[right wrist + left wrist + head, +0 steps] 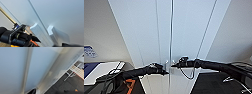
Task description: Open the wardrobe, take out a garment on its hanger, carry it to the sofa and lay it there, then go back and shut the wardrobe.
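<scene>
The white wardrobe [146, 37] fills the head view, its two tall doors meeting at a centre seam. Both arms reach in to that seam at mid-height. My left gripper [164, 72] is at the left door's small handle [166, 62], and my right gripper [173, 66] is at the right door's handle [173, 62]. In the right wrist view the two white handles [37, 31] [52, 32] stand side by side, with the left gripper's dark body [20, 37] just beside them. The garment, its hanger and the sofa are hidden.
Plain light walls flank the wardrobe. A white tabletop with a blue item [99, 71] lies at the left, and something orange [130, 83] sits low by the left arm. Dark floor [209, 85] runs to the right. White metal legs [72, 73] stand on the floor.
</scene>
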### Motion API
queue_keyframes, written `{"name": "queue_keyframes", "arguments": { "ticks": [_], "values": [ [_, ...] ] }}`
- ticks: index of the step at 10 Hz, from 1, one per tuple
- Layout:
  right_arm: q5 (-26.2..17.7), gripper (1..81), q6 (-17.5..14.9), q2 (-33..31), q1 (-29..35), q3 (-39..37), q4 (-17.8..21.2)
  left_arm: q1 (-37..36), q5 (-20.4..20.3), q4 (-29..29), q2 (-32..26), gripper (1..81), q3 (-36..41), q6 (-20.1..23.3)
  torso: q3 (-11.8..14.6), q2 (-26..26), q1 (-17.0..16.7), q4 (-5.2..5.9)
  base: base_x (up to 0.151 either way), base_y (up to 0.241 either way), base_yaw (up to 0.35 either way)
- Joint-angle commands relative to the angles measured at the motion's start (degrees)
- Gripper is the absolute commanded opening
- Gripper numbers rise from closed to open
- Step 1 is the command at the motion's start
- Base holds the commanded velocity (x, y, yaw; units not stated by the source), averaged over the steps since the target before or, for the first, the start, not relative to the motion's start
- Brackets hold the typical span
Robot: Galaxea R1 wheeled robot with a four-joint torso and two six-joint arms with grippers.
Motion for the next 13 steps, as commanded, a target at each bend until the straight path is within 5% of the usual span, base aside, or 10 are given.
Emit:
{"name": "queue_keyframes", "arguments": {
  "ticks": [1, 11, 12, 13],
  "values": [
    [-0.41, 81.1, -0.05, 0.25, 9.86, -0.27, -0.28, -10.18, 0.87, -0.24, 2.88, 81.1, -2.19, 0.32, 0.0, 0.0, 0.0, 0.0, 0.0, 0.0, 0.0],
    [-0.76, 81.1, 0.04, 6.23, 8.71, -1.33, -1.69, -12.03, 0.09, 0.56, 11.49, 81.1, -12.13, 0.32, -0.02, 0.02, 0.0, 0.02, 0.0, 0.0, 0.0],
    [-0.76, 81.1, 0.04, 6.14, 8.37, -0.89, -1.6, -12.29, -0.79, 0.11, 11.41, 81.1, -11.16, 0.23, 0.0, 0.02, -0.02, 0.0, 0.0, 0.0, 0.0],
    [-0.76, 81.1, 0.04, 5.61, 7.83, -0.01, -1.51, -11.77, -6.57, -0.15, 9.21, 81.1, -5.63, -1.25, 0.0, 0.02, -0.02, 0.0, 0.0, 0.0, 0.0]
  ]
}}
